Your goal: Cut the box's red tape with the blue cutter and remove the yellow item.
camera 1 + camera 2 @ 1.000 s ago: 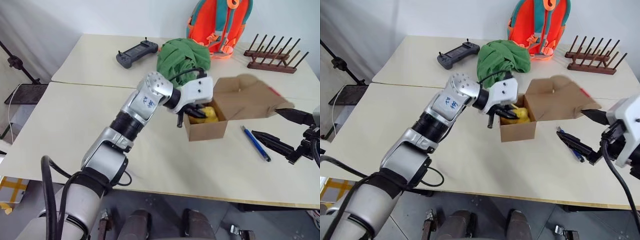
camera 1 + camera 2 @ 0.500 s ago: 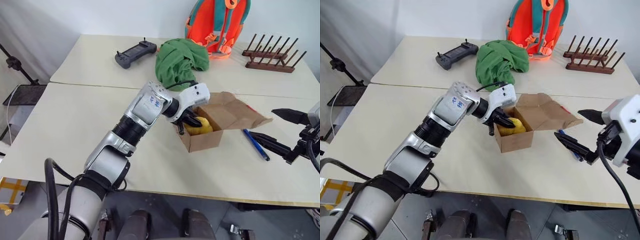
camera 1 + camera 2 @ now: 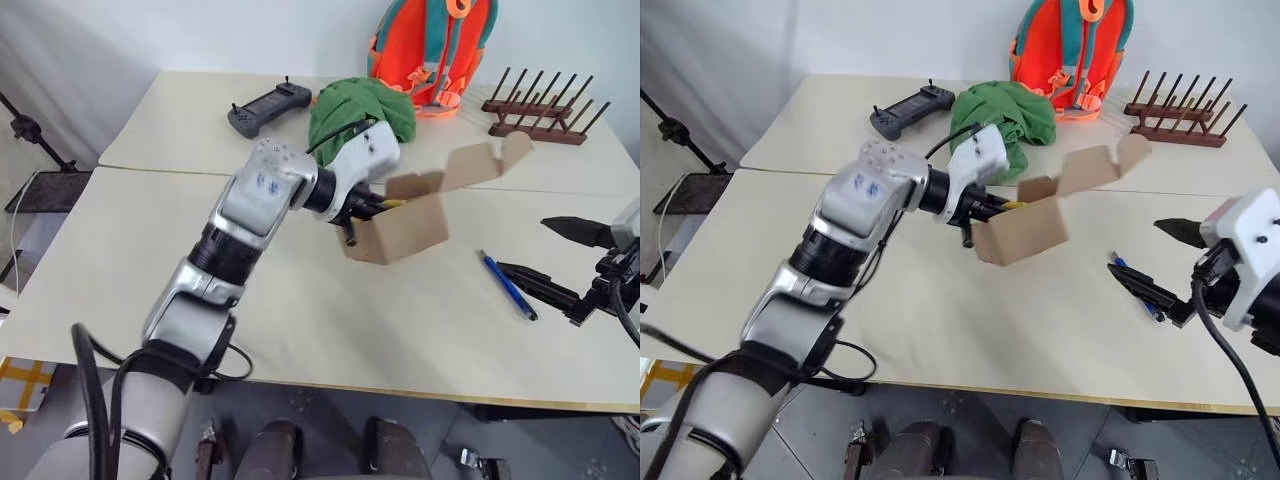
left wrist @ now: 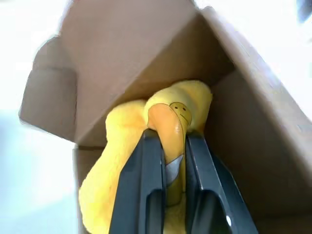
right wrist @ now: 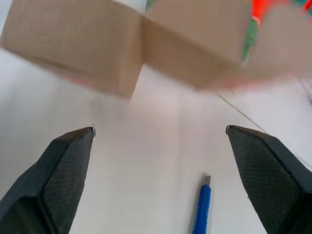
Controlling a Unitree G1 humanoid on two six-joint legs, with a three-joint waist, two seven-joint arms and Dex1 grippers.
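The box hangs tilted near the table's middle, its flaps open and raised. My left gripper reaches into it. In the left wrist view the black fingers are shut on the yellow item, a soft lump deep inside the carton. A sliver of that yellow item peeks over the box's rim. The blue cutter lies flat on the table to the right. Just beyond it my right gripper hovers open and empty, pointing at the box. The red tape is hidden.
A green cloth lies right behind the box. A dark game controller sits at the back left, an orange backpack at the back, and a wooden rack at the back right. A black stand is off the table's left side.
My left gripper has pulled left and up with the yellow item, and the box has come along, tipping with its flaps swinging up. The right gripper and cutter stayed put.
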